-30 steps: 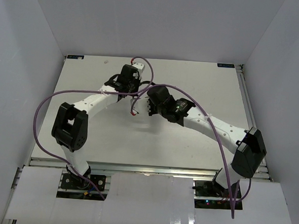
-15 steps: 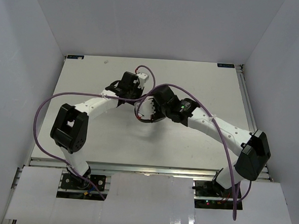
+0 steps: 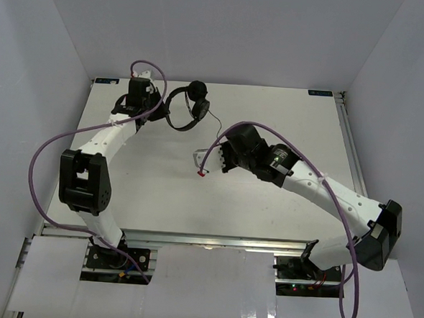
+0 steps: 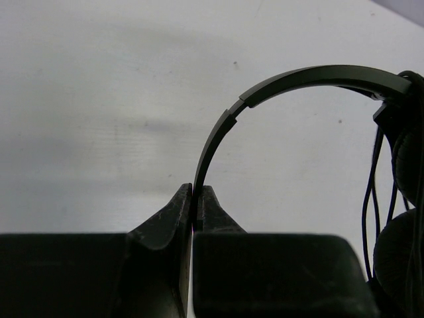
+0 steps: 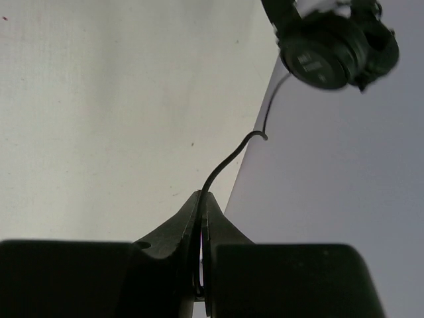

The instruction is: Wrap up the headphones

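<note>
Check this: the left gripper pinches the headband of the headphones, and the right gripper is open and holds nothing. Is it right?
Not the second part: the right gripper is shut on the cord, as the right wrist view shows. The left gripper does pinch the headband.

White rectangular table (image 3: 265,227) seen from above, with pale walls on three sides. A metal rail (image 3: 214,240) runs along its near edge at 6 o'clock, and a second rail (image 3: 348,149) along the edge at 3 o'clock. A small dark speck (image 3: 150,87) marks the top at 11 o'clock. Black headphones (image 3: 197,90) are near 12 o'clock; whether they touch the top is unclear.
</note>
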You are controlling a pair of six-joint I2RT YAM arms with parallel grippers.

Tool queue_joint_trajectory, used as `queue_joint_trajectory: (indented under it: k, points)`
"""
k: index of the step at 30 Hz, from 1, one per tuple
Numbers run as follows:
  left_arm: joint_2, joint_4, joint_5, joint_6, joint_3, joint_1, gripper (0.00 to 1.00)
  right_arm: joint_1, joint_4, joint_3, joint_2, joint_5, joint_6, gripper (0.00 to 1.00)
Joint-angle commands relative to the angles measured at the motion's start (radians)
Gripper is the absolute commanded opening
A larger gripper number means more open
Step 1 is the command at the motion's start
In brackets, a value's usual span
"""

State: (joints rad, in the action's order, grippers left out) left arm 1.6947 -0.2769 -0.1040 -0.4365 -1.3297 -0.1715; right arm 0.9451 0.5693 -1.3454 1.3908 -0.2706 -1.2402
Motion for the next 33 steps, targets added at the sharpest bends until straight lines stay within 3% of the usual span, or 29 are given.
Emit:
queue_joint_trajectory:
  k: [1, 8, 14, 23, 33]
  points:
    - [0.060, 0.028, -0.031, -0.154, -0.148, -0.025, 0.00, 0.074, 0.063, -0.023, 0.037, 0.036, -0.052, 0.08]
    - [0.215, 0.020, -0.066, -0.251, -0.271, -0.034, 0.00, 0.158, 0.020, -0.086, 0.155, -0.076, -0.127, 0.08]
    - [0.324, -0.081, -0.055, -0.122, -0.380, -0.113, 0.00, 0.160, -0.011, -0.135, 0.220, -0.130, -0.200, 0.08]
    - [0.370, -0.084, -0.205, 0.037, -0.390, -0.215, 0.00, 0.147, -0.011, -0.133, 0.246, -0.131, -0.231, 0.08]
    - [0.269, -0.091, -0.330, 0.237, -0.244, -0.256, 0.00, 0.021, -0.012, -0.087, 0.195, -0.073, -0.230, 0.08]
